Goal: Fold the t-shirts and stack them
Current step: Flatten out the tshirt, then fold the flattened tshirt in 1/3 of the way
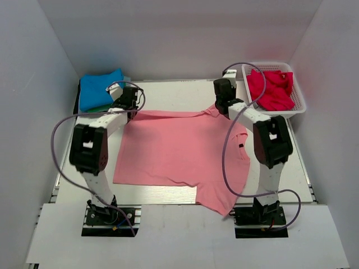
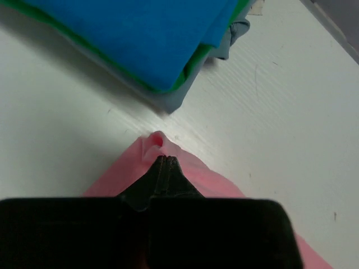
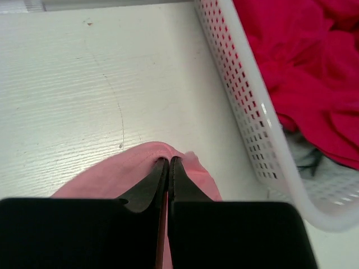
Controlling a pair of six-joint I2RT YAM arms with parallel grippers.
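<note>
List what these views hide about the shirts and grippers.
- Left gripper and right gripper: fingertips hidden under their own wrists in the top view; wrist views show them shut on the pink t-shirt.
- How many shirts lie under the blue t-shirt: the left arm covers part in the top view, the frame edge cuts it in the left wrist view.
- What lies beneath the crimson t-shirt in the basket: covered by it.
</note>
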